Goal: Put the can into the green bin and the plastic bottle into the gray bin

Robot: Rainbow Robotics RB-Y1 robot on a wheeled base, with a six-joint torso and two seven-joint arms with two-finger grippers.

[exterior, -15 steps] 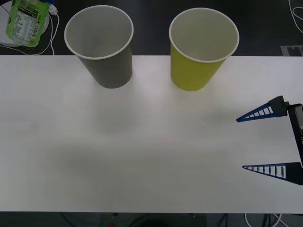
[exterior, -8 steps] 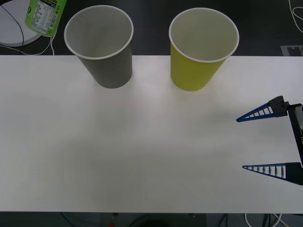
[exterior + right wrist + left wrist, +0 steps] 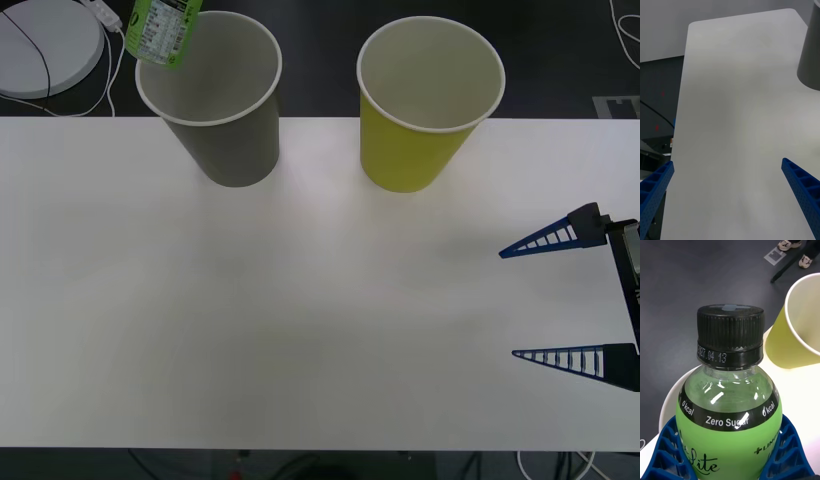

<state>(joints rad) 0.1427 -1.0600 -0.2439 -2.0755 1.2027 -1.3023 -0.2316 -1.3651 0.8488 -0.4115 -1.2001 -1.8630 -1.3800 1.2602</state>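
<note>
Left gripper [image 3: 730, 461]: blue ribbed fingers [image 3: 666, 450] clamped on both sides of the small clear green plastic bottle [image 3: 730, 416] with black screw cap and green-and-white label, gripping it around the body below the black "Zero Sugar" band. In the front view the bottle [image 3: 165, 28] hangs in the air at the upper left, its lower end overlapping the left rim of the large gray paper cup, the gray bin [image 3: 212, 100]; whether it touches the rim cannot be told.

Gray bin stands upright at the far edge of the white table [image 3: 300, 320]. The large yellow-green paper cup with white inside, the green bin [image 3: 428, 105], stands upright to its right, well apart.

Right gripper [image 3: 560, 298]: low over the right part of the table, fingers spread wide with nothing between them.

A round white disc [image 3: 45, 45] with a cable lies beyond the table's far left corner.
</note>
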